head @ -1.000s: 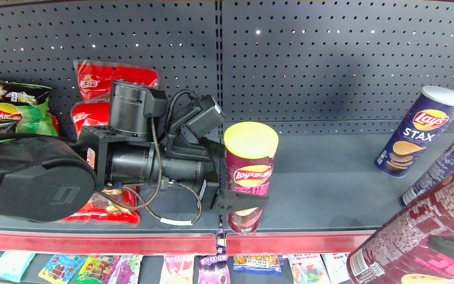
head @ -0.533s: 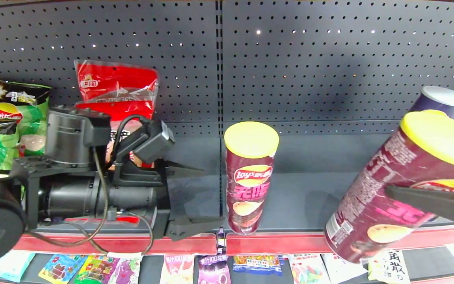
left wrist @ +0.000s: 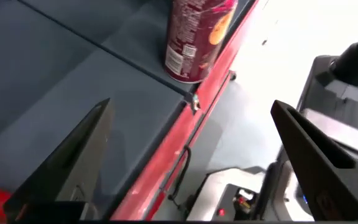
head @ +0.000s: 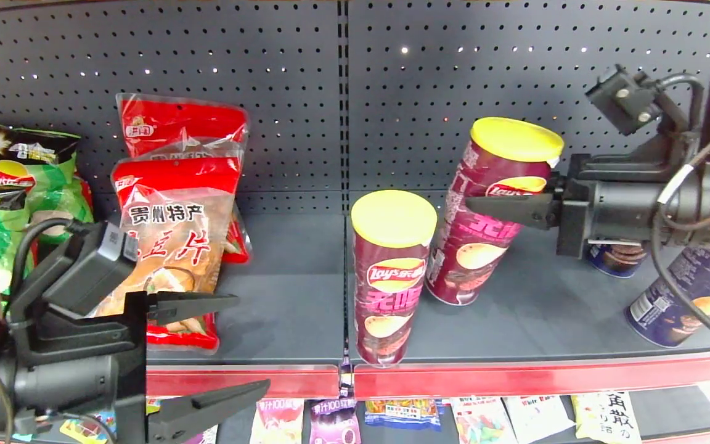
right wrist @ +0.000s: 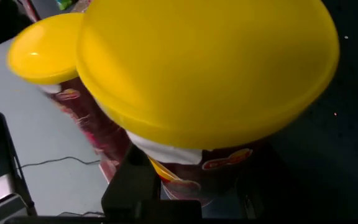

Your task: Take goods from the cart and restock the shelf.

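Right gripper (head: 484, 197) pinched a tilted, yellow-lidded maroon chip can (head: 484, 246) near its top, base down at the grey shelf (head: 293, 296), just behind-right of an upright matching can (head: 392, 277) at the front edge; left gripper (head: 250, 342) hung empty, fingers spread wide, before the shelf's red lip.

Shelf (head: 293, 296): dark grey deck, red front rail, pegboard back.
Left end: green bags (head: 34, 179), upright at the back.
Left of centre: red bags (head: 173, 240), one before the other.
Centre: upright can (head: 392, 277) at the front edge; tilted can (head: 484, 216) just behind it.
Right end: blue cans (head: 681, 296).
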